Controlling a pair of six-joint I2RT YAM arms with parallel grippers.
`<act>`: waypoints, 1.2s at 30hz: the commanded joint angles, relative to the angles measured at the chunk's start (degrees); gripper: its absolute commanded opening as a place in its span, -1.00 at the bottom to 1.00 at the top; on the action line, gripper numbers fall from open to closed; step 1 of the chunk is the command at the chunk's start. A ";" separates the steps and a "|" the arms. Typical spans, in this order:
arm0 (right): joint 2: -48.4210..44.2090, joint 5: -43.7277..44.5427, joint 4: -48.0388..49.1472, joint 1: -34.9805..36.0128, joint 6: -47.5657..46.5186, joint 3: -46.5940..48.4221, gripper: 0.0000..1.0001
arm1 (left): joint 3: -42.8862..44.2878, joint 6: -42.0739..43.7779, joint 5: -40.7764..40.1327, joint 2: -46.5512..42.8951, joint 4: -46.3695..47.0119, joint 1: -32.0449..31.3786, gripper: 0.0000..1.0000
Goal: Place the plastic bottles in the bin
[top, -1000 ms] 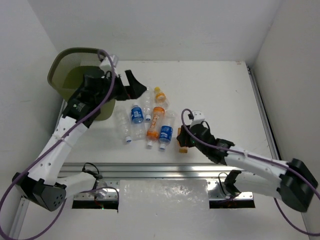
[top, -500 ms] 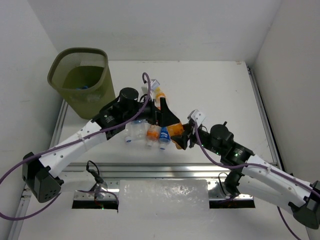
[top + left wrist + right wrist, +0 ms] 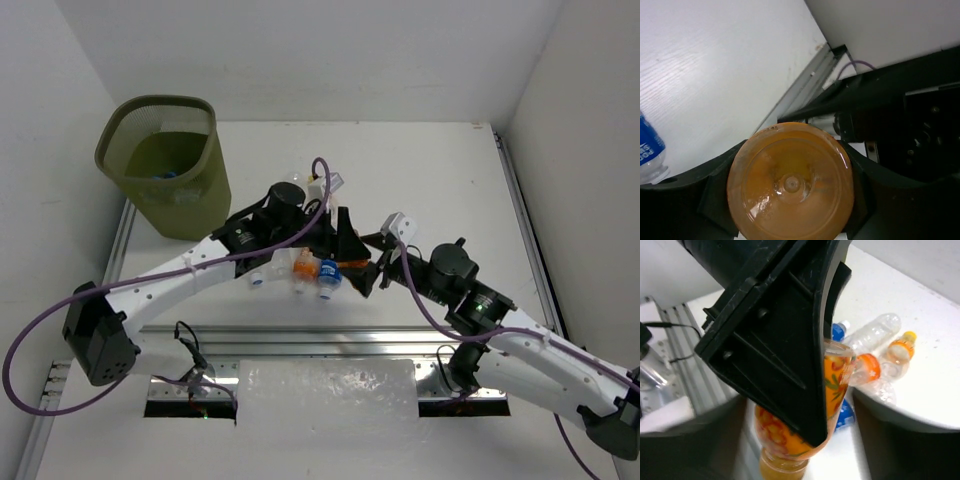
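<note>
The orange bottle hangs above the desk toward the middle of its near edge, clamped between the fingers of the left gripper. The right gripper is at the same bottle, though whether its fingers grip it cannot be told. The other bottles lie just left, and the bin stands at the far left corner.

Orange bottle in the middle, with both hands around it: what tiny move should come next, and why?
Probably the right hand should open wide and back away. The left hand is clamped on the orange bottle near its base, and the right hand's fingers bracket the same bottle; I cannot tell whether they grip it. Once it is free, the left arm could carry it to the bin.
</note>
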 commanded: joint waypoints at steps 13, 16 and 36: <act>6.68 24.24 -17.02 -0.08 7.37 10.99 0.98 | 51.58 8.10 -59.85 4.47 -40.50 32.20 -0.92; 12.13 25.20 -18.44 -0.52 13.44 13.45 0.98 | 55.21 9.95 -59.82 8.97 -40.44 41.43 -0.63; 55.03 24.95 -25.21 -5.97 38.14 30.69 0.96 | 34.14 13.65 -33.27 -3.99 -27.43 53.43 0.99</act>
